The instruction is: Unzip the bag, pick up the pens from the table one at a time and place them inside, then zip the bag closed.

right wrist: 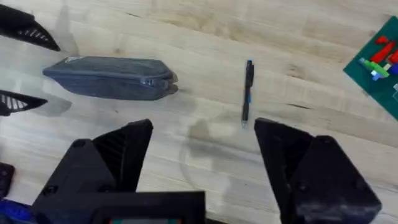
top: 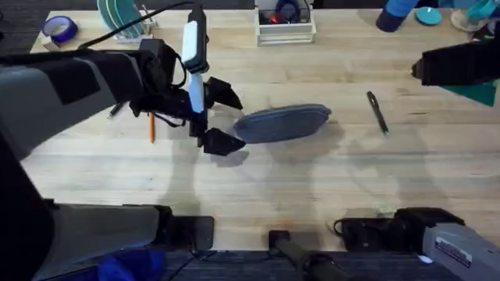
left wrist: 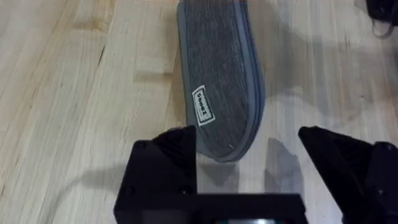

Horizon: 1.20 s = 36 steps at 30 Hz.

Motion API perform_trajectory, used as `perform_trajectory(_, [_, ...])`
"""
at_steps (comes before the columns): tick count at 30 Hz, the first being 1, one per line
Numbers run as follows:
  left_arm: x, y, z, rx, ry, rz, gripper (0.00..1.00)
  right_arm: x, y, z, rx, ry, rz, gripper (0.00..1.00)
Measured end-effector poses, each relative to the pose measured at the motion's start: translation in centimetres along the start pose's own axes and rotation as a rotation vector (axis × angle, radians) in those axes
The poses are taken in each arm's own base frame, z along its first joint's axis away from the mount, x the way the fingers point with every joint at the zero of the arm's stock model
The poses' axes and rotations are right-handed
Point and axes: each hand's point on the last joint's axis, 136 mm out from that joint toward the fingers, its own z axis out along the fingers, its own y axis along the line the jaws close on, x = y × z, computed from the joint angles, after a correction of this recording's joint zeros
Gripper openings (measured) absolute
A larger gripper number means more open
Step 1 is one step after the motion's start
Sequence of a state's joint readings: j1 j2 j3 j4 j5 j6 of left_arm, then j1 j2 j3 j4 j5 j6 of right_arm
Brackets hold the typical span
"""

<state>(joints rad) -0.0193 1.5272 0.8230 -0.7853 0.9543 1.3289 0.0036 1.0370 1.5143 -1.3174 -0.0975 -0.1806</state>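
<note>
The grey-blue bag (top: 283, 123) lies on its side near the middle of the table (top: 312, 179), and its zipper (right wrist: 124, 74) looks closed. My left gripper (top: 226, 117) is open at the bag's left end. In the left wrist view the bag (left wrist: 221, 74) has its near tip between the spread fingers (left wrist: 165, 165). An orange pen (top: 151, 126) lies left of that gripper, partly under the arm. To the right of the bag lies a dark pen (top: 377, 113). My right gripper (right wrist: 205, 155) hangs open above the table, to the right of the bag (right wrist: 109, 78) and the dark pen (right wrist: 247, 93).
Along the far edge stand a white box (top: 285, 27), a blue tape roll (top: 58, 30), teal plates (top: 121, 16) and blue items (top: 398, 16). A green baseplate with bricks (right wrist: 379, 62) lies at the right. The right arm (top: 461, 62) hovers at the far right.
</note>
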Motion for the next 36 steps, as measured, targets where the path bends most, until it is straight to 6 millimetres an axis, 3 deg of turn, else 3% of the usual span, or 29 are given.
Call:
perform_trajectory(2, [0.00,-0.01,0.00,0.000,0.000,0.000,0.989,0.00,0.01,0.00,0.000,0.000,0.000,0.996])
perform_trajectory(7, [0.00,0.00,0.00,0.000,0.000,0.002,0.788,0.00,0.00,0.00,0.000,0.000,0.000,0.996])
perform_trajectory(10, [0.00,-0.01,0.00,0.000,0.000,0.003,0.559,0.00,0.01,0.00,0.000,0.000,0.000,0.996])
perform_trajectory(14, [-0.01,0.11,-0.01,-0.004,-0.001,0.009,0.115,-0.01,0.00,0.00,0.000,0.000,0.000,0.996])
perform_trajectory(15, [-0.02,0.15,-0.01,-0.005,-0.001,0.015,0.062,0.00,0.01,0.00,0.000,0.000,0.000,0.996])
perform_trajectory(30, [-0.02,0.17,-0.01,-0.006,-0.001,0.015,0.044,-0.02,0.00,-0.01,0.000,-0.001,-0.004,0.996])
perform_trajectory(36, [-0.02,0.16,-0.01,-0.006,-0.001,0.015,0.044,-0.01,0.00,-0.01,0.000,-0.001,-0.094,0.996])
